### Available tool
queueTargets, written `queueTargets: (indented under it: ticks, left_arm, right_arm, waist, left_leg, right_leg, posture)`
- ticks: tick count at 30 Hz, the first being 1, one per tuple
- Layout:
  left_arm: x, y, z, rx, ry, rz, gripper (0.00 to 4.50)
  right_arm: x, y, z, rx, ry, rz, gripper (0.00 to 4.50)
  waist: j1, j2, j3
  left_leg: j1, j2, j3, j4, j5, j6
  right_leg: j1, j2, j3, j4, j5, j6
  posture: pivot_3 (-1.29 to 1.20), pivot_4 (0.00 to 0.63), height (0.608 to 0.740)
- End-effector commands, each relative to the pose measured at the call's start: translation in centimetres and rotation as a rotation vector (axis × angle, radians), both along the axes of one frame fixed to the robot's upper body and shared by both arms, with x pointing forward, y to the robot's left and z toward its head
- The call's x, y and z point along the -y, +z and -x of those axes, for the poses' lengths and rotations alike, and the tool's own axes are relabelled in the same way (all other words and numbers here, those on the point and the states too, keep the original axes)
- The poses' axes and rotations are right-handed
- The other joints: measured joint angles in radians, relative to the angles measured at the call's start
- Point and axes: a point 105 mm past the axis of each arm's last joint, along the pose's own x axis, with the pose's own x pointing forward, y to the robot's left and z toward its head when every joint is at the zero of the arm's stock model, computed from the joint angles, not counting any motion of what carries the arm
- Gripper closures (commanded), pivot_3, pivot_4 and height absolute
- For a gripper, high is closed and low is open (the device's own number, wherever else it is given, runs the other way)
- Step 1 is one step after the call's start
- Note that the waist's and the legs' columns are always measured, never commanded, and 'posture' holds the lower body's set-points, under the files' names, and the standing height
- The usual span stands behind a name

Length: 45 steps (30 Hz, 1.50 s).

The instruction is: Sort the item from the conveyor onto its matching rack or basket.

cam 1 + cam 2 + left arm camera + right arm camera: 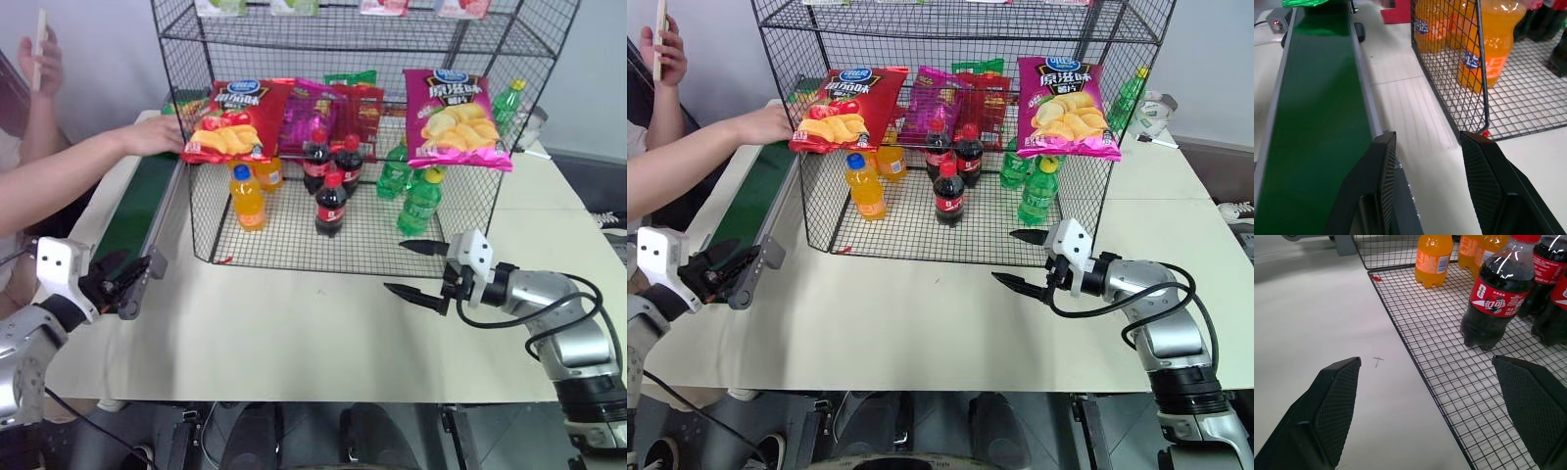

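Lower left: the left gripper [125,283] hovers at the conveyor [137,215] end, fingers partly spread, holding nothing. Lower right: the right gripper [416,269] is spread wide over the table [294,333]. Centre: the rack [294,240]. Upper left: a person's hand [152,135] rests where the green chip bag [1303,2] lies, at the belt's far end.

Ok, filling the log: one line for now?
left gripper open by conveyor | right gripper open by rack | nothing held

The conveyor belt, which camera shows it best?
The left wrist view: the dark-green conveyor belt runs up the frame beside the left hand. Both eye views show it as a narrow strip left of the rack.
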Motion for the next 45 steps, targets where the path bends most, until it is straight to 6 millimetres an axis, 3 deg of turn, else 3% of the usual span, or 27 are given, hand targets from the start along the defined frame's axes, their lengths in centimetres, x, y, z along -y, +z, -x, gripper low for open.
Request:
queueTargets:
  ticks: [1, 4, 11, 15, 19, 23, 27, 29, 32, 34, 37, 38, 40, 45]
  left_arm:
    - [0.2, 1.9, 0.5, 0.038, -0.050, 0.006, 2.30]
    - [-0.3, 2.4, 0.8, 0.068, -0.006, 0.050, 2.30]
    - [-2.1, 1.0, 1.7, -0.063, 0.177, 0.269, 2.30]
    - [-2.6, 0.7, 2.0, -0.111, 0.239, 0.306, 2.30]
    - [-2.1, 2.1, 1.9, -0.050, 0.180, 0.405, 2.30]
    - [-3.0, 4.3, 2.3, 0.102, 0.188, 0.484, 2.30]
    - [-2.8, 4.4, 3.2, 0.152, 0.167, 0.285, 2.30]
    - [-3.6, 4.8, 3.4, 0.176, 0.196, 0.170, 2.30]
    - [-3.9, 4.9, 3.3, 0.190, 0.196, -0.129, 2.30]
    - [-5.4, 6.0, 3.1, 0.251, 0.296, -0.127, 1.79]
    - [-4.9, 5.6, 3.4, 0.237, 0.206, -0.285, 0.47]
    - [-4.9, 5.3, 3.6, 0.219, 0.183, -0.422, 0.05]
    - [-5.1, 4.8, 3.8, 0.210, 0.155, -0.658, 0.05]
    - [-5.9, 3.2, 3.9, 0.181, 0.097, -1.012, 0.05]
  right_arm:
    - [-0.4, 0.9, -0.1, 0.037, 0.020, -0.010, 0.02]
    - [-0.7, 1.1, -0.1, 0.038, 0.032, -0.010, 0.02]
    - [-1.3, 1.0, -0.1, 0.033, 0.051, -0.016, 0.02]
    - [-1.5, 0.9, -0.1, 0.030, 0.057, -0.021, 0.02]
    - [-1.5, 1.0, -0.2, 0.032, 0.060, -0.022, 0.02]
    - [-1.6, 1.1, -0.2, 0.030, 0.065, -0.022, 0.02]
    - [-1.7, 1.2, -0.2, 0.036, 0.072, -0.017, 0.02]
    - [-2.2, 1.4, 0.1, 0.019, 0.097, -0.041, 0.02]
    - [-3.0, 2.1, 0.4, -0.010, 0.136, -0.101, 0.02]
    - [-3.9, 2.8, 0.8, -0.006, 0.167, -0.138, 0.00]
    - [-5.4, 2.8, 2.1, -0.003, 0.253, -0.124, 0.00]
    - [-6.1, 2.9, 2.7, -0.007, 0.294, -0.122, 0.00]
    - [-6.9, 2.9, 3.5, -0.040, 0.349, -0.135, 0.00]
    - [-9.5, 1.7, 4.2, -0.009, 0.420, -0.095, 0.00]
  waist:
    - [-0.001, 0.000, 0.000]
    - [-0.001, 0.000, 0.000]
    - [-0.002, 0.000, 0.000]
    - [0.000, -0.001, -0.001]
    - [0.001, -0.001, -0.001]
    - [-0.001, -0.001, -0.001]
    - [-0.006, -0.001, -0.001]
    - [-0.002, -0.001, -0.001]
    - [0.001, -0.002, -0.001]
    - [0.005, -0.002, -0.001]
    - [-0.001, -0.002, -0.001]
    - [-0.003, -0.002, -0.001]
    - [-0.006, -0.002, -0.001]
    - [-0.003, -0.003, -0.002]
  left_leg:
    - [0.000, 0.000, 0.000, 0.000, 0.000, 0.000]
    - [0.000, 0.000, 0.000, 0.000, 0.000, 0.000]
    - [0.000, 0.000, 0.000, 0.000, 0.000, 0.000]
    - [0.000, 0.000, 0.000, 0.001, 0.000, 0.000]
    - [0.000, 0.000, 0.000, 0.001, 0.000, 0.000]
    - [0.000, 0.000, 0.000, 0.001, 0.000, 0.000]
    - [0.000, 0.000, 0.000, 0.001, 0.000, 0.000]
    - [0.000, 0.000, 0.000, 0.001, 0.000, 0.000]
    - [0.001, 0.000, 0.000, 0.001, 0.000, 0.000]
    - [0.001, -0.001, 0.000, 0.001, 0.000, 0.000]
    - [0.000, 0.000, 0.000, 0.000, 0.000, 0.000]
    - [0.000, 0.000, 0.000, 0.000, 0.000, 0.000]
    - [0.000, 0.000, 0.000, -0.001, 0.000, 0.000]
    - [0.000, 0.000, 0.000, -0.002, 0.000, 0.000]
  right_leg:
    - [0.000, 0.000, 0.000, 0.000, 0.000, 0.000]
    - [0.000, 0.000, 0.000, 0.000, 0.000, 0.000]
    - [0.000, 0.000, 0.000, 0.000, 0.000, 0.000]
    - [0.000, 0.000, 0.000, 0.001, 0.000, 0.000]
    - [0.000, 0.000, 0.000, 0.001, 0.000, 0.000]
    - [0.000, 0.000, 0.000, 0.002, 0.000, 0.000]
    - [0.000, 0.000, 0.000, 0.002, 0.000, 0.000]
    - [0.000, 0.000, 0.000, 0.001, 0.000, 0.000]
    - [0.000, 0.000, 0.000, 0.001, 0.000, 0.000]
    - [0.001, -0.001, 0.000, 0.001, 0.000, 0.000]
    - [0.000, -0.001, 0.000, 0.001, 0.000, 0.000]
    - [0.000, -0.001, 0.000, 0.000, 0.000, 0.000]
    - [-0.001, -0.001, 0.000, -0.001, 0.000, 0.000]
    - [0.000, -0.001, 0.000, -0.002, 0.000, -0.001]
  posture:
    - [0.00, 0.150, 0.739]
    - [0.00, 0.150, 0.739]
    - [0.00, 0.150, 0.739]
    - [0.00, 0.150, 0.739]
    - [0.00, 0.150, 0.739]
    - [0.00, 0.150, 0.739]
    - [0.00, 0.150, 0.739]
    - [0.00, 0.150, 0.739]
    - [0.00, 0.150, 0.739]
    - [0.00, 0.150, 0.739]
    - [0.00, 0.150, 0.739]
    - [0.00, 0.150, 0.739]
    - [0.00, 0.150, 0.739]
    - [0.00, 0.150, 0.739]
